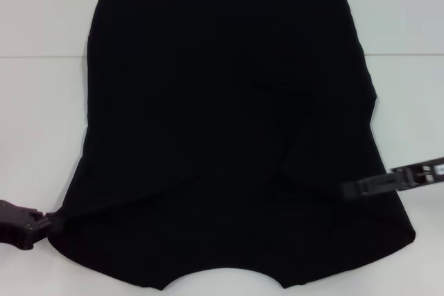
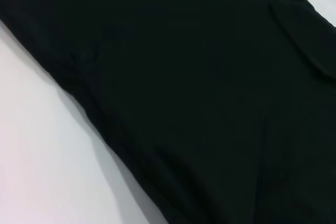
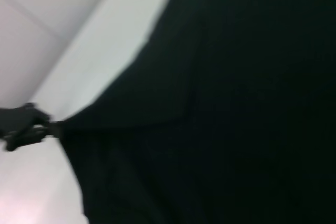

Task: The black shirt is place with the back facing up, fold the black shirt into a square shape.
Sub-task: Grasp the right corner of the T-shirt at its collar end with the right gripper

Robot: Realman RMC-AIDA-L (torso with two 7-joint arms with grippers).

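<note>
The black shirt lies spread on the white table, plain side up, with its curved neckline at the near edge. No lettering shows. My left gripper is at the shirt's near left corner, shut on the cloth, which is drawn to a point there. It also shows in the right wrist view. My right gripper is at the shirt's near right edge, open above the cloth, and a raised crease runs inward from it. The shirt fills most of the left wrist view and most of the right wrist view.
The white table shows bare on both sides of the shirt. A seam line crosses the table behind the shirt's middle. The shirt's far hem reaches close to the top of the head view.
</note>
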